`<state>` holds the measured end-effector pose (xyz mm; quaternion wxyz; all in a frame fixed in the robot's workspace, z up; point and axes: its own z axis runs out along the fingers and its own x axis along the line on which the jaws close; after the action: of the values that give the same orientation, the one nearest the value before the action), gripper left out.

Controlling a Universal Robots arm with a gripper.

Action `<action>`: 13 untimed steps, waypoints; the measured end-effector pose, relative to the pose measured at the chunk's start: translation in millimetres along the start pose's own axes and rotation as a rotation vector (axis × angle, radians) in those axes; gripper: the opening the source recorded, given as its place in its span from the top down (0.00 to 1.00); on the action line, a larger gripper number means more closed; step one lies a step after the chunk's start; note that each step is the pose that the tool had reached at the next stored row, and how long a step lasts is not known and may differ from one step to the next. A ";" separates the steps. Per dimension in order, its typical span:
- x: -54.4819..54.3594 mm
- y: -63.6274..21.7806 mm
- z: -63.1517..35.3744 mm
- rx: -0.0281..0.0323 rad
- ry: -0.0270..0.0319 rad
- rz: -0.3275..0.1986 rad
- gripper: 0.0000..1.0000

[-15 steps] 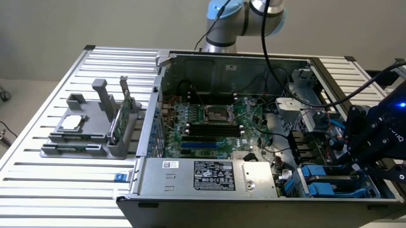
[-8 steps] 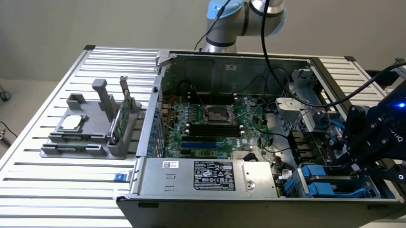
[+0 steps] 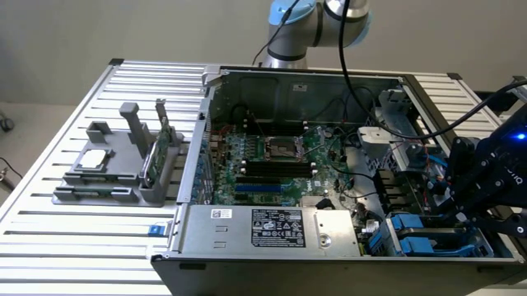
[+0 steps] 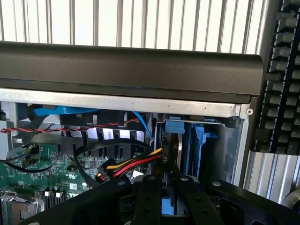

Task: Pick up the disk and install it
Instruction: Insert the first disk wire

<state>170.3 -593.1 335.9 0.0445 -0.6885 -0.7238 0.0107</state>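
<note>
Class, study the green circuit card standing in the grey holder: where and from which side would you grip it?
Probably pinch its exposed top edge, coming straight down from above. The card stands on edge in the grey holder, whose walls cover its lower part.

The exterior view looks down from high at the front onto the open computer case [image 3: 329, 172] on the slatted surface [image 3: 74, 246]. The wrist view looks down from above it, facing the blue drive bays [image 4: 197, 145]; both views share these bays [image 3: 411, 231].
</note>
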 end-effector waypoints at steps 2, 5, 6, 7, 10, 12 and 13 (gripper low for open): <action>0.0 0.0 0.2 -0.0001 0.0002 0.000 0.82; 0.2 0.1 0.5 -0.0001 0.0004 0.001 0.82; 0.4 0.1 0.8 -0.0002 0.0012 0.001 0.82; 0.6 0.1 0.9 -0.0001 0.0010 0.002 0.82; 1.3 0.1 0.8 -0.0002 0.0003 0.004 0.82; 1.6 0.1 1.1 -0.0002 0.0004 0.005 0.82; 1.7 0.2 1.2 -0.0002 0.0005 0.005 0.82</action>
<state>170.3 -591.4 334.8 0.0446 -0.6904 -0.7220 0.0106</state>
